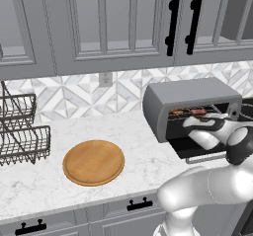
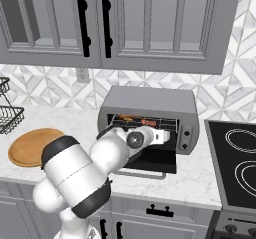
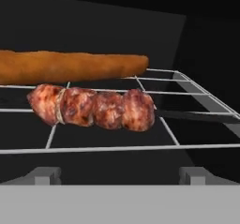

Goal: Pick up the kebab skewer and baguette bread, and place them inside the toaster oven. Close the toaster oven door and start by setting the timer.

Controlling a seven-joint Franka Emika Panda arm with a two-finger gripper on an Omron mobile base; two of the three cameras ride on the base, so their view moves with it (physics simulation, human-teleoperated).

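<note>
My two-finger gripper (image 3: 120, 175) sits at the mouth of the grey metal toaster oven (image 1: 190, 98) with its finger tips spread apart and nothing between them. Just beyond them I see the kebab skewer of reddish-brown meat chunks (image 3: 93, 107) lying on the wire rack (image 3: 164, 129), with the orange-brown baguette bread (image 3: 70, 66) lying farther back on that rack. The dark glass toaster oven door (image 2: 152, 161) hangs open under my white arm (image 2: 107, 153), and the round wooden board (image 1: 93, 162) lies well apart on the marble counter (image 1: 44, 180).

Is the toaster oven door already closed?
No, the toaster oven door hangs open below the toaster oven, with the kebab skewer and baguette bread on its rack.
</note>
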